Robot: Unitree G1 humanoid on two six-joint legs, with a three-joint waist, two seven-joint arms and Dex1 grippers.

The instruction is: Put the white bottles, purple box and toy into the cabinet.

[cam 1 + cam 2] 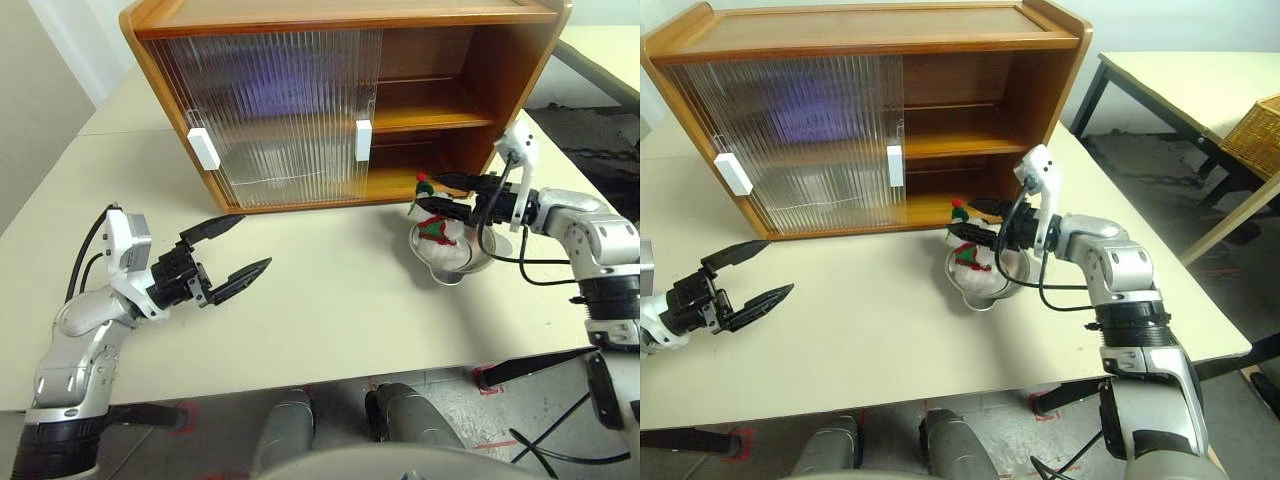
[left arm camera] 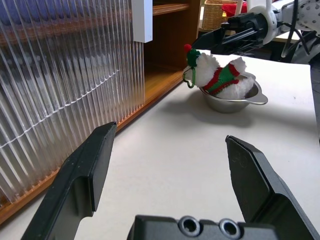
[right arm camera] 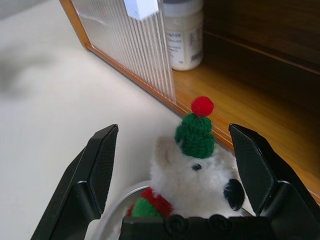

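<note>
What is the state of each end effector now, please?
Left end effector: open, holding nothing, above the table.
Right end effector: open, one finger on each side of the toy in the bowl, not closed.

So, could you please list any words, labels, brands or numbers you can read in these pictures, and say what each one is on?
No text can be read.
white bottle on the lower shelf of the cabinet: its pale label carries small print, too blurred to read.
white handles on the sliding doors: blank.
toy and metal bowl: no lettering visible.
</note>
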